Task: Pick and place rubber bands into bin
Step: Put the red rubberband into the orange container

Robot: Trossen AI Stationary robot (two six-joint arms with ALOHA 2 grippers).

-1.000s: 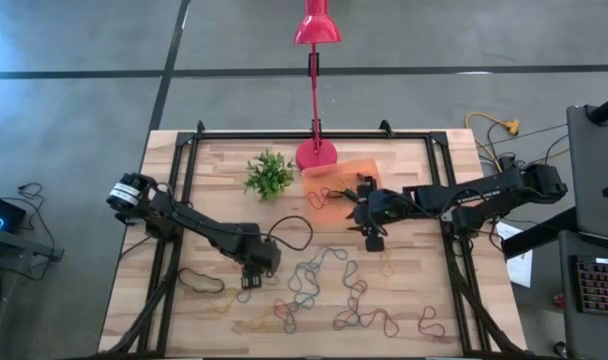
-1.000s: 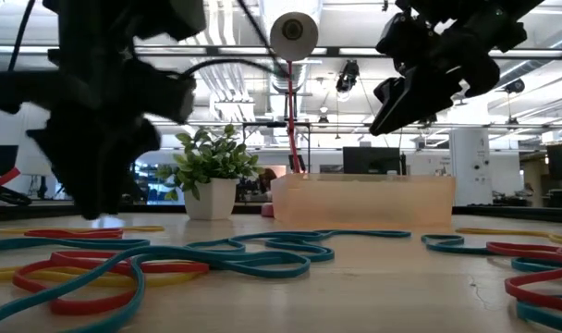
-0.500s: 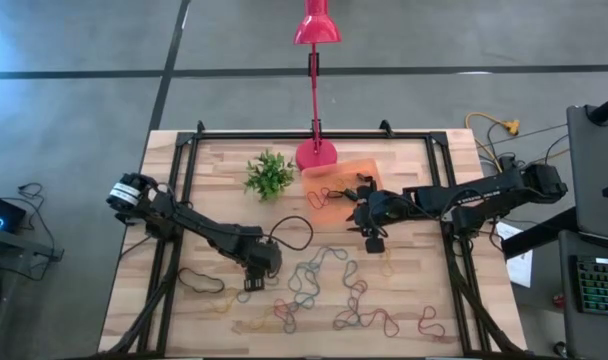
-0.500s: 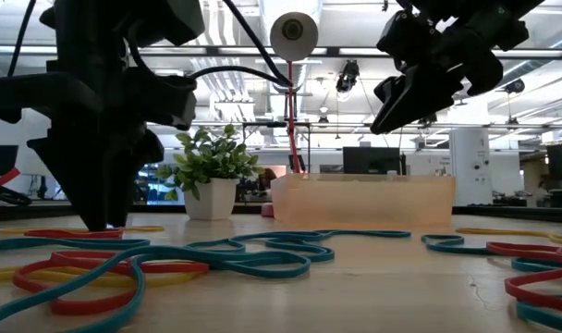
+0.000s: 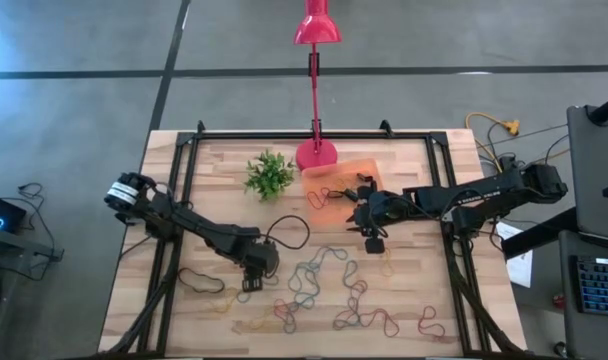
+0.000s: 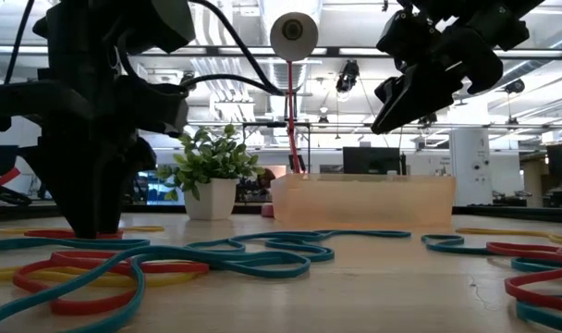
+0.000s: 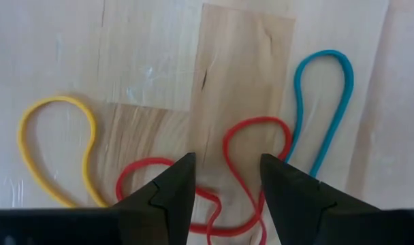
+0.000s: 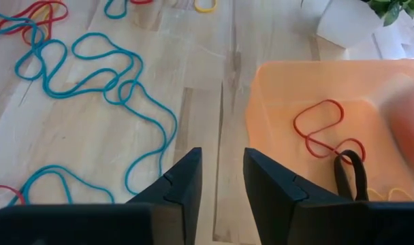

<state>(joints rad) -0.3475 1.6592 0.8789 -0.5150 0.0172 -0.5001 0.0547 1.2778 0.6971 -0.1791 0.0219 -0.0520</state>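
Observation:
Rubber bands in mixed colours lie scattered on the near half of the wooden table. My left gripper points almost straight down, open, close over the table. Its fingers stand on either side of a red band. A yellow band and a blue band lie to either side of it. The orange bin holds a red band and a black one. My right gripper hangs open and empty above the table beside the bin's near corner.
A small potted plant and a pink lamp's round base stand at the far side, left of the bin. A black band lies near the left frame rail. A black cable loops off the left arm.
My left gripper has sunk a little toward the table and tipped more upright over the red band. The bands have stayed where they were.

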